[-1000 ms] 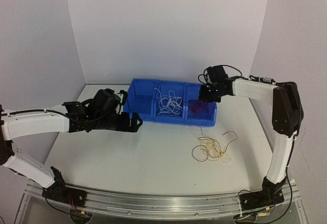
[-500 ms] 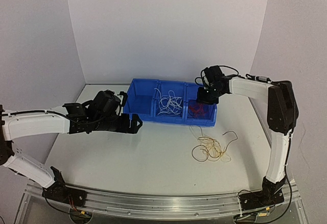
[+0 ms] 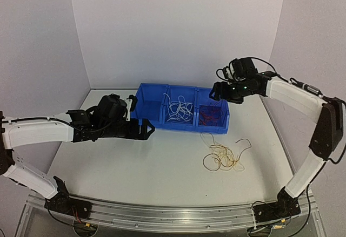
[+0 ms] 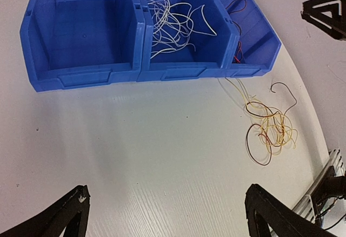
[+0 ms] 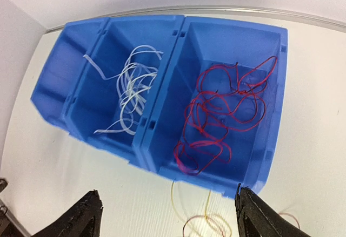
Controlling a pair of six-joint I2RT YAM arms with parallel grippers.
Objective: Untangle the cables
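The right end effector (image 5: 168,218) hangs above the blue bin (image 4: 81,78), spread wide and holding nothing. The left end effector (image 4: 167,218) is even wider and empty over the surface (image 4: 135,156). Red cables (image 5: 224,113) lie in the bin's right compartment and white cables (image 5: 128,94) in the middle one. A yellow-brown tangle (image 4: 270,131) rests on the surface near the bin.

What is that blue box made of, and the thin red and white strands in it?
The blue box looks like moulded plastic: even colour, slight sheen, rounded walls. The red strands and white strands seem to be thin plastic-coated wire, judging by their loose springy curls; their core is not visible.
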